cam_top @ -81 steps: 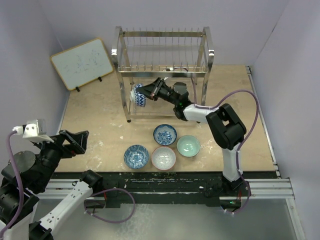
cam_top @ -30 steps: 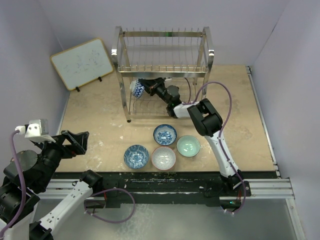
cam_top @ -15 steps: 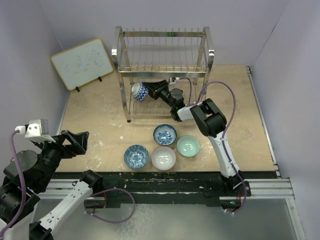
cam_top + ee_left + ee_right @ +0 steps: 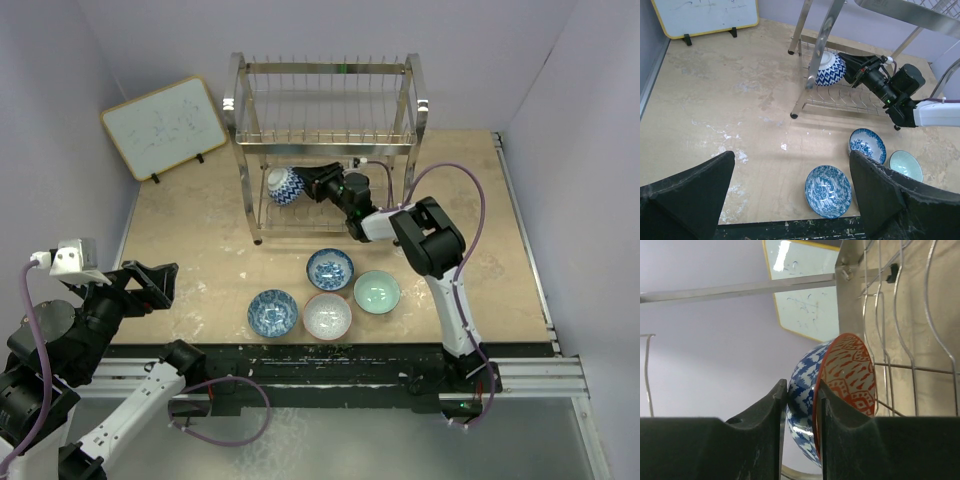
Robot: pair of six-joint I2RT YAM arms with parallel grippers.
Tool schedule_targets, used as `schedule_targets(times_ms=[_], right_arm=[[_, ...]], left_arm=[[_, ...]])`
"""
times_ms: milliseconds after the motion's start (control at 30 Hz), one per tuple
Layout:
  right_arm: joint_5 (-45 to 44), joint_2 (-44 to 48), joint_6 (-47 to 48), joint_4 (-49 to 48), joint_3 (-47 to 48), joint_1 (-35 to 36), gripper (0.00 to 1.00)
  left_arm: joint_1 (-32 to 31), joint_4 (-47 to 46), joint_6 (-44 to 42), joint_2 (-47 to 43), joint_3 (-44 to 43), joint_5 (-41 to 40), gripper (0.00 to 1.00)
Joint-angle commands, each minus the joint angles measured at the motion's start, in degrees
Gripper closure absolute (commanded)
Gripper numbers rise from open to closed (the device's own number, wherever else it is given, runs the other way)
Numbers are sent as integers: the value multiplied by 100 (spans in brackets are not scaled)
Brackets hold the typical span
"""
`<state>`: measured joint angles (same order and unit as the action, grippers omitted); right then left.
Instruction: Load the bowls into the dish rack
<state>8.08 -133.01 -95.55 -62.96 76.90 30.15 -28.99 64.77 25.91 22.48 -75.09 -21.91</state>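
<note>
My right gripper reaches into the lower tier of the silver wire dish rack and is opening at the rim of a bowl that is blue-patterned outside and red-patterned inside. The bowl stands on edge at the rack's left end. On the table in front lie a blue-patterned bowl, a second blue-patterned bowl, a pale bowl with a reddish rim and a mint green bowl. My left gripper is open and empty, raised at the near left.
A wood-framed whiteboard leans at the back left beside the rack. The rack's upper tier holds only upright wires. The table's black front edge runs just below the bowls.
My right gripper has moved the bowl lower and deeper into the rack's lower tier and turned it a little. The left arm has barely moved.
</note>
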Motion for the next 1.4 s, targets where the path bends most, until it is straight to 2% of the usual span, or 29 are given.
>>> schedule_targets(times_ms=[0,200,367,633,867,1133,1367], right_arm=[[-475,313,34,803,-80,-115,68],[-579,398,307,1221,-44,-123,60],[-715,479,655,1526,90,-130,60],[-1023,600,1628,2764,560,-124,58],[-1206,622,2214,3346,837,-115,53],[-1642,958,2759,3671,901,-91,52],[-1574,1420,3172,3186,539,-18,52]], left_arm=[[25,-180,-95,-37,15,-57,1],[25,-169,-95,-52,4,-68,1],[25,-176,-96,-51,22,-68,1],[25,-167,-80,-84,41,-68,1],[25,-159,-61,-107,70,-63,1],[25,-158,-59,-112,88,-67,1],[25,-193,-56,-85,126,-33,1]])
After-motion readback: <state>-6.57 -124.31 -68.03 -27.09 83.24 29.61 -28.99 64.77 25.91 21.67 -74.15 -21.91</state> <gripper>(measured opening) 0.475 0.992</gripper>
